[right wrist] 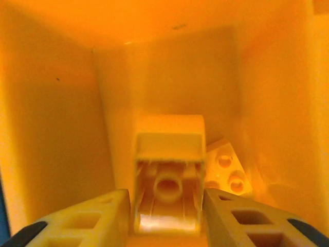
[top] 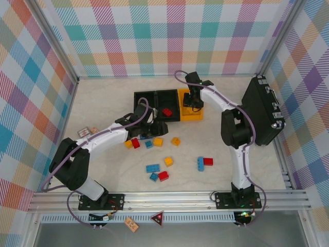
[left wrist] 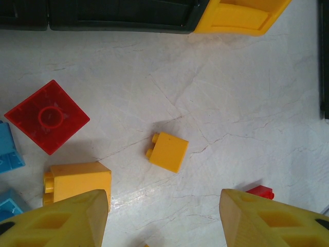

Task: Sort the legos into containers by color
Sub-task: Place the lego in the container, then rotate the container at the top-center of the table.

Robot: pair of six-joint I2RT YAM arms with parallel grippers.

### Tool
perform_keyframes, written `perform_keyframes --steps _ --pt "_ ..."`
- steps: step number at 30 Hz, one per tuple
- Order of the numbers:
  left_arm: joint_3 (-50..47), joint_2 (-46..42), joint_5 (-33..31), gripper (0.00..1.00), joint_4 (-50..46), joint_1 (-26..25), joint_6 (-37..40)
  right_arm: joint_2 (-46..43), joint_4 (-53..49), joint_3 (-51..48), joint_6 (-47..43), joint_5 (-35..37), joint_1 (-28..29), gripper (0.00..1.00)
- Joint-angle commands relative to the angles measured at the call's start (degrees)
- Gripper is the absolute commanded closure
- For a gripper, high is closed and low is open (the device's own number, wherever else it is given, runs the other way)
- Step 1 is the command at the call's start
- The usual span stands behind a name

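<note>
Fingers (right wrist: 82,221) of the right gripper (right wrist: 165,206) flank a yellow brick (right wrist: 167,154) down inside the yellow bin (right wrist: 56,118). Its hollow underside faces the wrist camera. The pads sit right at its sides, and we can't tell whether they pinch it or stand just off it. A second yellow brick (right wrist: 227,169) lies at 2 o'clock of it, tilted, studs showing, by the bin's wall.

The left gripper (left wrist: 163,206) is spread wide with nothing between its fingers, well above the table (left wrist: 247,113). A loose yellow brick (left wrist: 168,151) lies at 12 o'clock of it, apart from both fingers. A yellow block (left wrist: 77,181) sits just beside the 9 o'clock fingertip, with a red brick (left wrist: 46,116) at 10 o'clock.

In the top view we see the yellow bin at the 3 o'clock end of the row and two black bins (top: 145,99) at its 9 o'clock, with a red piece (top: 167,111) in the middle one. More bricks (top: 168,161) lie scattered at 6 o'clock of the row. A black case (top: 264,110) stands at 3 o'clock, and cards (top: 87,131) lie at 9 o'clock.

The edge of the left wrist frame cuts off the blue bricks (left wrist: 9,149). A red bit (left wrist: 261,192) is half hidden behind the other finger. The right wrist picture is blurred and all orange, so we can hardly make out the bin floor.
</note>
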Motion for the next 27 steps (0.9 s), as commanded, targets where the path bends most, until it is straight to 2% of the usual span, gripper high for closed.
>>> perform_keyframes --steps 1,27 --pt "-1.05 -1.6 -0.79 0.41 0.63 -0.41 -0.68 0.56 -1.51 2.0 -0.15 -0.45 -0.02 0.55" --pt "-0.38 0.68 -0.26 0.41 1.23 -0.43 -0.72 -9.53 4.24 -14.78 4.49 -4.87 1.84 0.53"
